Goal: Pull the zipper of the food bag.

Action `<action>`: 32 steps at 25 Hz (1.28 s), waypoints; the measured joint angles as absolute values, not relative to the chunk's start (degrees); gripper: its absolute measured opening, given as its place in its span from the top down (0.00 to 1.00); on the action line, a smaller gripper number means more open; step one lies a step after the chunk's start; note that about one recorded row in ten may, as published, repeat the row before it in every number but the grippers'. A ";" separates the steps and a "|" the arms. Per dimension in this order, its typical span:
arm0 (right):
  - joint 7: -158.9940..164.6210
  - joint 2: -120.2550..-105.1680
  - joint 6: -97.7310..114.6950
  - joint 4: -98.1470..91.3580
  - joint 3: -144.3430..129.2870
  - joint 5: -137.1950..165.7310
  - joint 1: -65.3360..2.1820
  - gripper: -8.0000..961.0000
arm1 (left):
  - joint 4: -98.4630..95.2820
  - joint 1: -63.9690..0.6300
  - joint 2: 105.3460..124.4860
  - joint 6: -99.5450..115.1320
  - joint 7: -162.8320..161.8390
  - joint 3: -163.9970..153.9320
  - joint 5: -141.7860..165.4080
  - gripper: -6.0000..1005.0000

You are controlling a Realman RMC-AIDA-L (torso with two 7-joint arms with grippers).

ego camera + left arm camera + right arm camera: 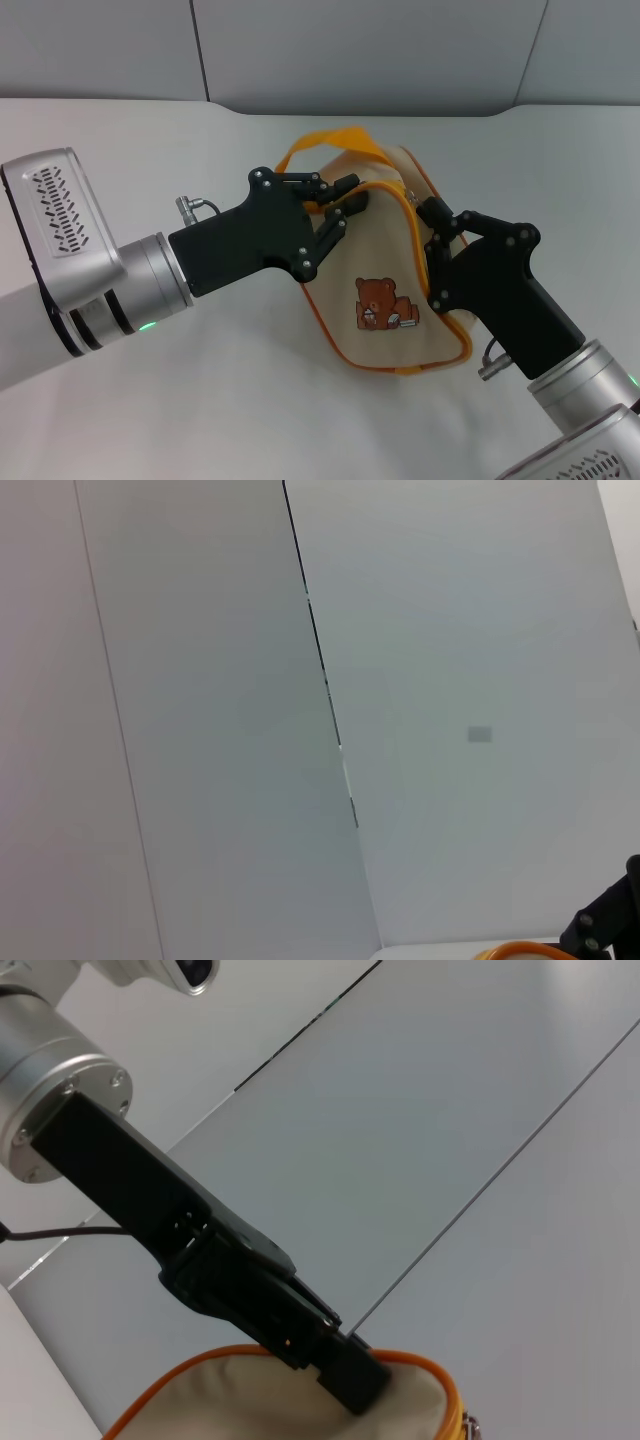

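A: Where is the bag (pixel 385 280)?

B: It lies mid-counter (pixel 250 400), beige with orange piping, the bear patch (pixel 385 304) facing up. Its orange strap (pixel 335 137) loops over the far end, toward the wall (pixel 350 50).

A: And the left tool (pixel 345 205)?

B: It reaches in from the left and sits on the bag's upper edge, below the strap. Its black fingers (pixel 335 232) are drawn close together, with the tips pressed into the fabric right at the piped seam. They have pinched the bag's edge there.

A: Can you see the zipper?

B: Yes, a small metal bit at the corner of the right wrist view, beside the orange trim (pixel 465 1425). In the head view the pull tab is visible on the seam between the tools.

A: The right tool (pixel 437 225)?

B: It comes up from the lower right and rests against the bag's right side, touching the piping near the top. Its fingers are against the cloth, and it is nearly closed.

A: Anything from the wrist cameras?

B: The right wrist view shows the left tool's tip (pixel 350 1380) pushed onto the bag's beige top (pixel 260 1400). The left wrist view is mostly wall panels, with a sliver of orange strap (pixel 520 950) at the edge.
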State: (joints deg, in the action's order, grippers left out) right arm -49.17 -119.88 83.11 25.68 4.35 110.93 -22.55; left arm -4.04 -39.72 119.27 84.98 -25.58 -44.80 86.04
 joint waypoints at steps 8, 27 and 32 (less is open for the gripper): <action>-52.02 -119.82 83.55 26.18 4.24 110.82 -20.27 0.99 | -4.43 -39.73 119.27 84.90 -26.12 -44.44 86.04 0.89; -36.73 -119.63 98.22 18.69 3.94 110.36 -2.69 0.99 | -5.75 -38.85 119.27 83.21 -27.23 -43.64 85.71 0.99; -16.24 -118.62 101.71 16.60 3.88 110.74 -5.82 0.85 | -6.43 -35.04 118.87 84.87 -30.46 -43.86 86.02 0.99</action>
State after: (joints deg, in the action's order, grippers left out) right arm -16.24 -118.62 101.71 16.60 3.88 110.74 -5.83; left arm -6.43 -35.04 118.87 84.87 -30.46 -43.86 86.02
